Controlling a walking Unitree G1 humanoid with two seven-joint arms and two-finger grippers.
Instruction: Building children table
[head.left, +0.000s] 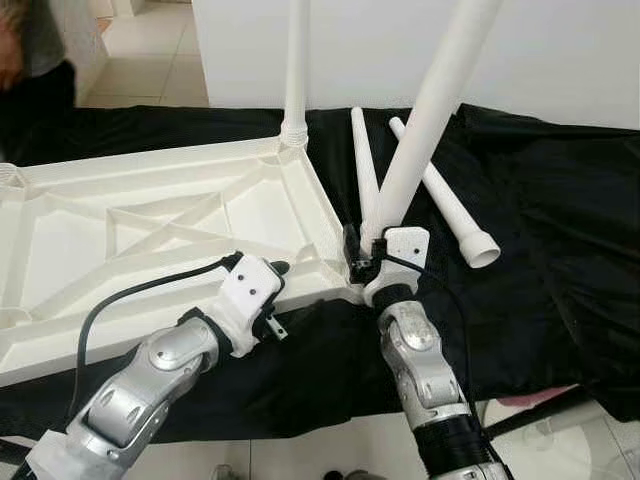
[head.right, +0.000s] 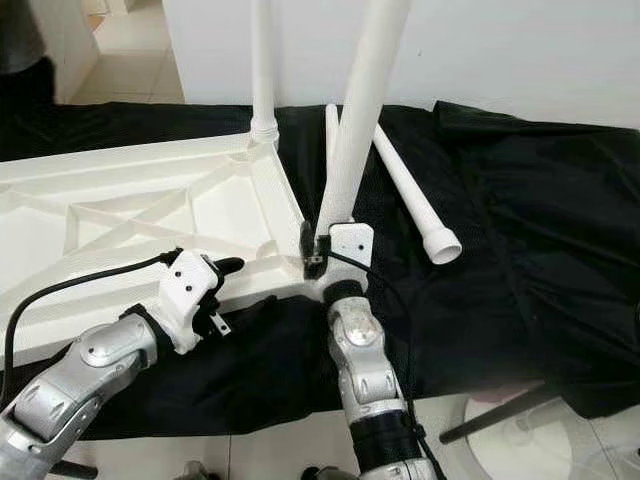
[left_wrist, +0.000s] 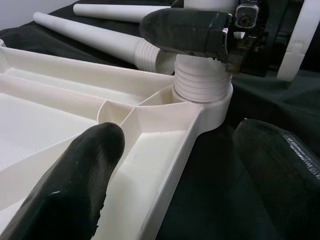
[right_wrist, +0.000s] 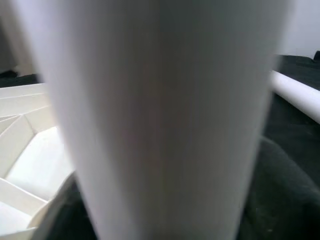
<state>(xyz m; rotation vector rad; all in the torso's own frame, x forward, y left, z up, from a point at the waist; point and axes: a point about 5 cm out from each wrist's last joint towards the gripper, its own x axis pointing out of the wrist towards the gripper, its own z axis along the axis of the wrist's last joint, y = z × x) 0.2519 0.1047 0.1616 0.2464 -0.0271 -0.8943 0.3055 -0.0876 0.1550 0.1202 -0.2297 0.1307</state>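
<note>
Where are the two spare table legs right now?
The two spare legs lie on the black cloth, just right of the upturned tabletop, behind the leg the right gripper holds.

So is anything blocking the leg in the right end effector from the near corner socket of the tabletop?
Nothing visible does. The right end effector holds the leg with its threaded end already at the corner socket of the tabletop. The two spare legs lie behind on the black cloth.

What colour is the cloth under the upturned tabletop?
Black cloth, seen best in the left eye view.
</note>
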